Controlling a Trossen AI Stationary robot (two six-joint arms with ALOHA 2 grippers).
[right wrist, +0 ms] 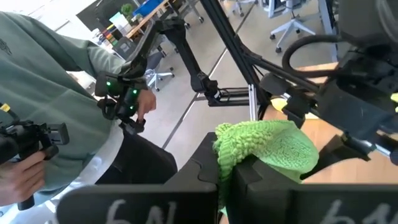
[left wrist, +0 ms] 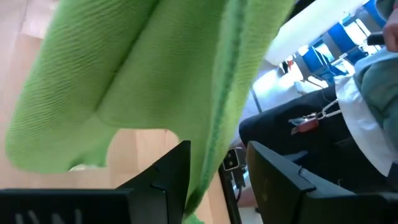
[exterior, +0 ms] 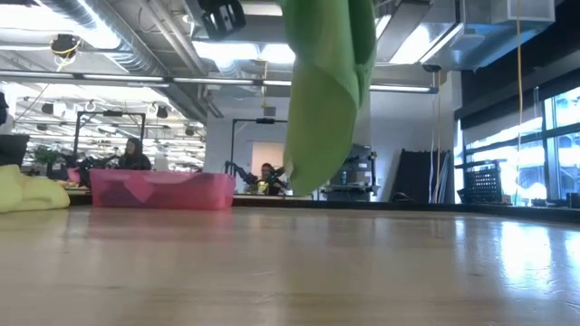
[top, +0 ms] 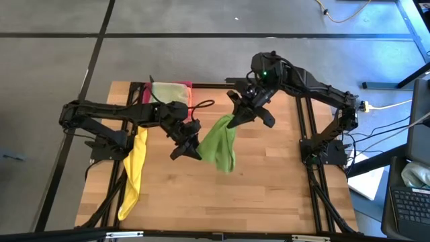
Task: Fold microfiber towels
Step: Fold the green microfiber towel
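Right pincer [right wrist: 225, 171] clamped on green towel [top: 220, 142], hanging clear of tabletop [top: 269, 188]; left pincer [left wrist: 217, 180] apart around its edge.

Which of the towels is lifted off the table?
The bright green towel: it hangs from the right gripper. The yellow towel lies on the table, another in the pink tray.

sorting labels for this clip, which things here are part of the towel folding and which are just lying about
Part of the job:
- bright green towel, hanging from the shut right gripper
- left gripper, open beside it
- yellow towel
- pale towel in tray

Lying about:
- pink tray
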